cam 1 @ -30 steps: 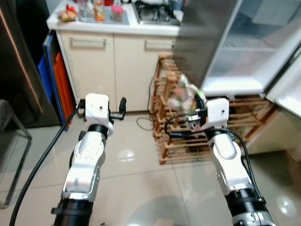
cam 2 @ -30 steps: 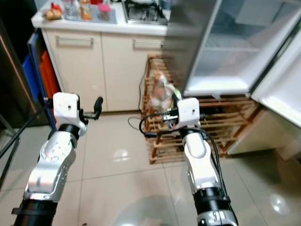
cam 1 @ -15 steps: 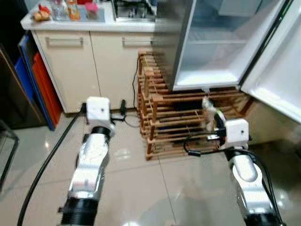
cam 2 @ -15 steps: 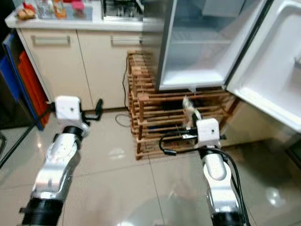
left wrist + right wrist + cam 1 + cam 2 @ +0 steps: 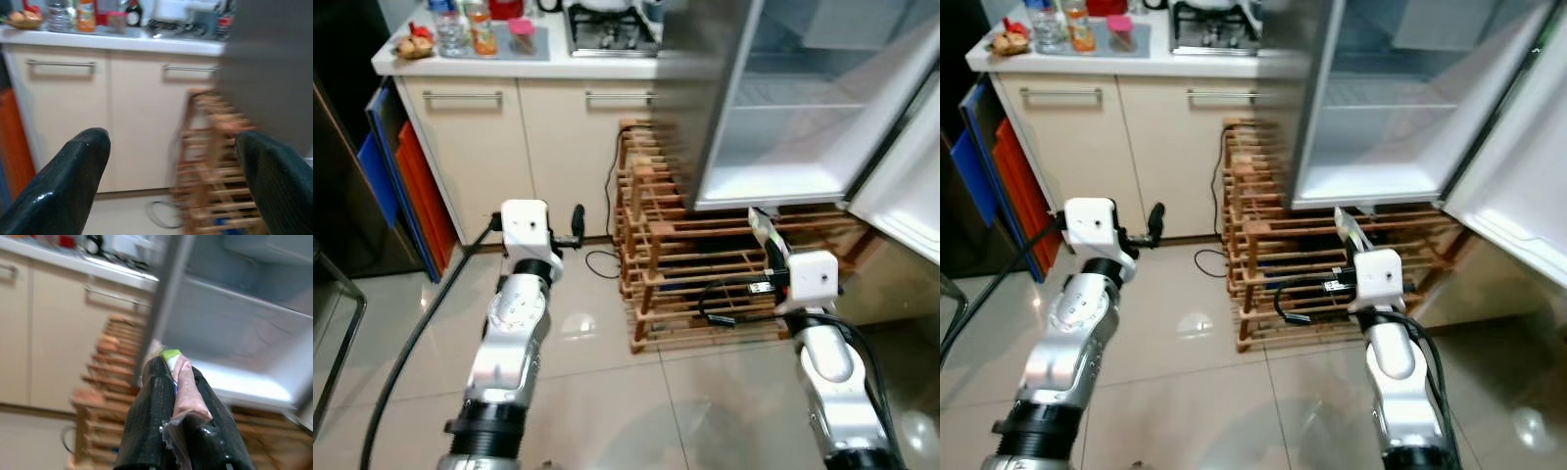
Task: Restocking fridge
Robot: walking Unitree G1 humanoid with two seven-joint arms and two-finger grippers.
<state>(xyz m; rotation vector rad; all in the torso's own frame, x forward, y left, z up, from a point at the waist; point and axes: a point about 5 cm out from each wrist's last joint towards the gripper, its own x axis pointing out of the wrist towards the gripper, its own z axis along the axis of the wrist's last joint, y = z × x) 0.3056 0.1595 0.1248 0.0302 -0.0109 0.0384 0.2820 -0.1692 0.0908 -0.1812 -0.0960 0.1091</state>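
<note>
The fridge (image 5: 783,147) stands open ahead on the right, its white shelves bare and its door (image 5: 911,196) swung out to the right. My right gripper (image 5: 770,253) is raised in front of the wooden rack, below the fridge's bottom shelf. It is shut on a flat pink packet (image 5: 765,229) in clear plastic with a green label. The right wrist view has the packet (image 5: 185,387) pinched between the black fingers (image 5: 149,401), pointing at the fridge shelf. My left gripper (image 5: 576,221) is held up at the left, open with nothing in it (image 5: 171,147).
A wooden slatted rack (image 5: 685,264) stands under the fridge with a cable on the floor beside it. Cream cabinets (image 5: 509,137) carry a counter with bottles (image 5: 470,29) and a stove (image 5: 612,27). Blue and orange boards (image 5: 401,176) lean at the left. Glossy tiled floor lies ahead.
The whole picture has swung while I turn and step, bringing the open fridge in front. My right gripper still holds the packet; the left stays open.
</note>
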